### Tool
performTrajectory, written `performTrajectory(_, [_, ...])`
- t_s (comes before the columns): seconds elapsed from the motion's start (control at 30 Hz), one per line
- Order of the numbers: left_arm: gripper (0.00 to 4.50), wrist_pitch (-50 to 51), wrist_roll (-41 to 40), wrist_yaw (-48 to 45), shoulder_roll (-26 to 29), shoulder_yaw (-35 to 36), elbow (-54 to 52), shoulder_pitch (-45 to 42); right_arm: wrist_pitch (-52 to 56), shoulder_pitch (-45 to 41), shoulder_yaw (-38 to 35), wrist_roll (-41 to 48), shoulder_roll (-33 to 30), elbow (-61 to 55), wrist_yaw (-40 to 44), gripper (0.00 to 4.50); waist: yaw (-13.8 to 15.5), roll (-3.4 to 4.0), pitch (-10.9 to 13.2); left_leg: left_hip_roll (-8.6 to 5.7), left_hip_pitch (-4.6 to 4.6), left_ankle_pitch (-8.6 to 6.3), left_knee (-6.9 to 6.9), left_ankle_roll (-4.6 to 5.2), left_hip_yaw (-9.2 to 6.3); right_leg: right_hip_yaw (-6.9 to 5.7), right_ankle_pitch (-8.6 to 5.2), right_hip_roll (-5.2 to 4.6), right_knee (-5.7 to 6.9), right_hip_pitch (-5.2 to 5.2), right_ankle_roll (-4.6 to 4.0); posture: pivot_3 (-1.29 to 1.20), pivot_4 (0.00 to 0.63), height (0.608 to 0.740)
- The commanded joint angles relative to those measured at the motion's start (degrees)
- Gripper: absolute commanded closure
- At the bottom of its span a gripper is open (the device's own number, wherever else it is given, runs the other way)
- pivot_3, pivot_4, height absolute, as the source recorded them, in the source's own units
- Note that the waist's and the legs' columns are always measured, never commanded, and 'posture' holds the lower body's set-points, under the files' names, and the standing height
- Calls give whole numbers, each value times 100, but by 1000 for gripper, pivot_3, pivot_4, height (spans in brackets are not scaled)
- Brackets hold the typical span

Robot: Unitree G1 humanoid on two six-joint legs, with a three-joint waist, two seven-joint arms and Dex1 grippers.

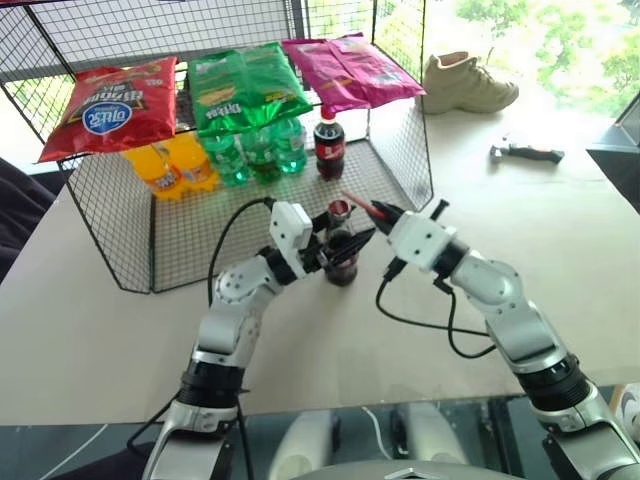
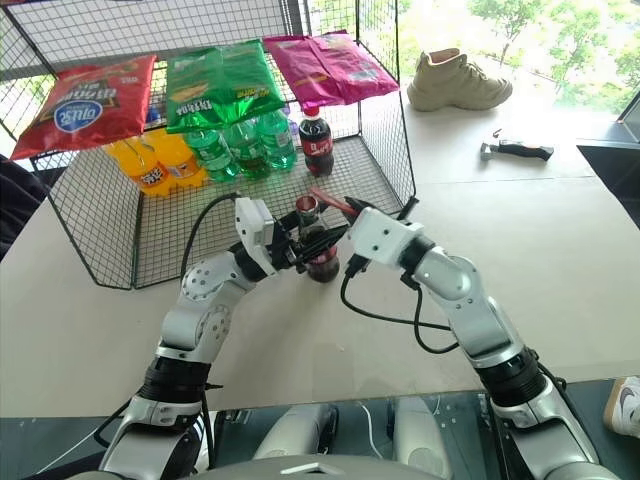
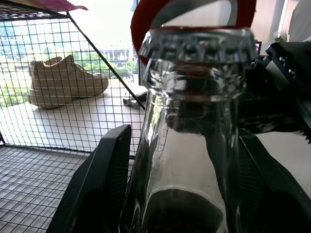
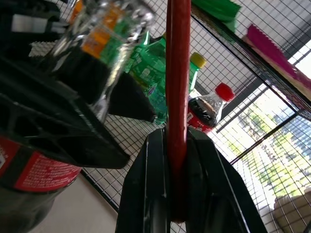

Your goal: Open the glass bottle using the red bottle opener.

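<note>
The glass bottle [image 1: 342, 258] stands upright on the table just in front of the wire rack, dark liquid inside and a metal crown cap [image 3: 197, 46] on its neck. My left gripper [image 1: 335, 250] is shut on the bottle, and its black fingers [image 3: 104, 179] press the glass from both sides. My right gripper [image 4: 176, 136] is shut on the handle of the red bottle opener [image 4: 178, 73]. The opener's ring head [image 3: 141, 29] sits right at the cap, behind and above it. I cannot tell whether the ring is hooked on the cap.
A wire mesh rack [image 1: 400, 150] stands directly behind the bottle. It holds snack bags [image 1: 245, 85] on top, with soda bottles and a plastic cola bottle [image 1: 329, 145] inside. A beige shoe [image 1: 465, 85] and a small tool [image 1: 525, 152] lie far right. Cables hang from both wrists.
</note>
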Motion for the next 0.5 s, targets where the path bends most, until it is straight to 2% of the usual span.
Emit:
performTrajectory(0.03, [2271,7,83,15,-2,-53,105,22,-997,-248,185,-528,1,396,-278,4500,-1,0,0,0,1,0,0,0,0,0,0,0,0,0,0,0,150,740])
performTrajectory(0.23, [2271,47,74,28,-1,-53,98,13,-2153,-342,221,-1230,-74,988,-855,4500,0,0,-3,1,4,0,0,-1,1,2,0,1,1,2,0,0,150,740])
performTrajectory(0.5, [2271,97,62,3,18,-48,90,38,-2956,-519,419,-1670,38,1651,-1174,4500,-1,-1,-9,0,11,0,0,-1,4,5,0,1,1,8,0,0,150,740])
